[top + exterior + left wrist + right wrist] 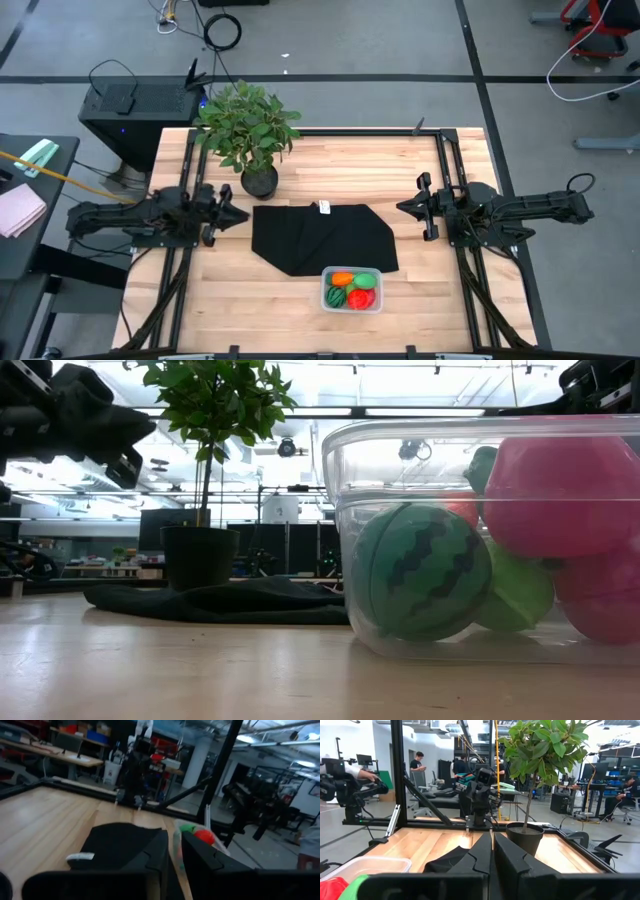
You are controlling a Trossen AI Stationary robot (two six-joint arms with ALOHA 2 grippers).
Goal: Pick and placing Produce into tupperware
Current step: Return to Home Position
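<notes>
The clear tupperware tub [352, 290] stands on the wooden table near its near edge, just past the black mat's near corner. In it lie several pieces of produce: an orange one [342, 279], a light green one [364, 281], a red one [361, 297] and a dark striped green melon [338, 296]. The low view shows the melon [420, 570] and a red piece [570, 490] resting against the tub's wall [350, 520]. My left gripper [240, 213] hovers left of the mat, its fingers a narrow gap apart [174, 851]. My right gripper [400, 208] hovers right of the mat, shut [492, 842]. Neither touches anything.
A crumpled black cloth mat [320, 238] lies between the two grippers. A leafy potted plant [250, 130] stands at the table's far left, its pot [259, 181] by the mat's far left corner. Bare wood lies left and right of the tub. People show in the room beyond.
</notes>
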